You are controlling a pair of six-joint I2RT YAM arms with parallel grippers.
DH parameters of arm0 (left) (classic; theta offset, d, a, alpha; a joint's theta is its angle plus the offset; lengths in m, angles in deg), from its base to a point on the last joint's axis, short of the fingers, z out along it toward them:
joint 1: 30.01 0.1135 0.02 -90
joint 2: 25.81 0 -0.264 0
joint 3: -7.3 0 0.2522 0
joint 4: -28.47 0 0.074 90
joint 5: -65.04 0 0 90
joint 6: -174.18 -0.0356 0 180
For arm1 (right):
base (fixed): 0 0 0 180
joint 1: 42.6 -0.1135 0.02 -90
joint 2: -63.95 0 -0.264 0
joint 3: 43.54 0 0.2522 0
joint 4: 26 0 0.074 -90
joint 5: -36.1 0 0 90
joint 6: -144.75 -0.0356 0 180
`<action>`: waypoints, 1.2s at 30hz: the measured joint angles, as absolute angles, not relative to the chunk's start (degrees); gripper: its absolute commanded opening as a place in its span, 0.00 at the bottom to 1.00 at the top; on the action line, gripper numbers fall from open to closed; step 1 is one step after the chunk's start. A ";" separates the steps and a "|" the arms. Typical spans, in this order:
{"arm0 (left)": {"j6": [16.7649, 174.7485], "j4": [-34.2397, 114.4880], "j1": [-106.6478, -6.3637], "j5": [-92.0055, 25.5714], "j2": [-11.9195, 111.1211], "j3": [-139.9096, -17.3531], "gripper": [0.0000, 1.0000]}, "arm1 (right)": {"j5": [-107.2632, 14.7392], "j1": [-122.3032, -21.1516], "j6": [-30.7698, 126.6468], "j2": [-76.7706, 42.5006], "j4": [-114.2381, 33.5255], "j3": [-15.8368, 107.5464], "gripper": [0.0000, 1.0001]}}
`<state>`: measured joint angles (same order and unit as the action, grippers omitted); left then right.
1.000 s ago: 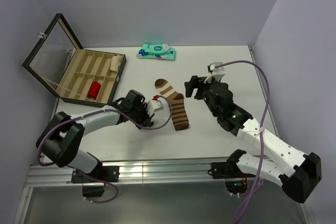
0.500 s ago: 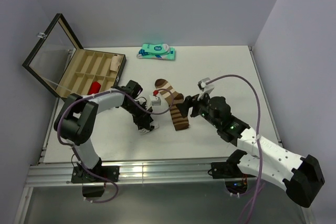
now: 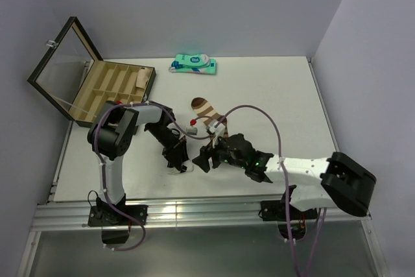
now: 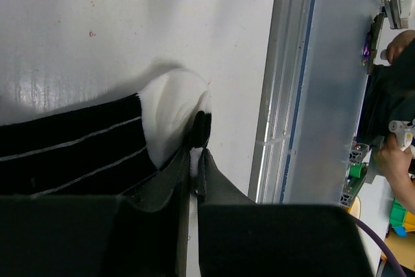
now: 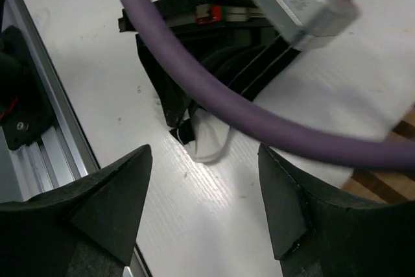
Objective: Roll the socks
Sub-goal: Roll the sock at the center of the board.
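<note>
Jaws on the left pinch black sock (image 4: 65, 154) at white toe.

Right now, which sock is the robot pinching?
The black sock with thin white stripes: the left gripper is shut on its white toe. The brown banded sock is not held.

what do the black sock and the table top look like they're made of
The black sock looks like soft knit fabric with a matte finish, going by its fine ribbing and the way it bunches softly. The table top is probably hard white plastic or laminate. It is slightly glossy, with a faint sheen and small scuffs.
</note>
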<state>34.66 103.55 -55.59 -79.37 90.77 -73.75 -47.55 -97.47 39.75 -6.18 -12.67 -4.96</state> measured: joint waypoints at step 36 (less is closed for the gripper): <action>35.84 104.40 -54.74 -79.02 92.45 -74.64 0.02 | -49.63 -105.73 45.28 -32.65 -10.83 7.30 0.45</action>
<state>35.84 104.40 -54.74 -79.02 92.45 -74.64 -49.63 -105.73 45.28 -32.65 -10.83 7.30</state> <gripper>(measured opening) 0.100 0.454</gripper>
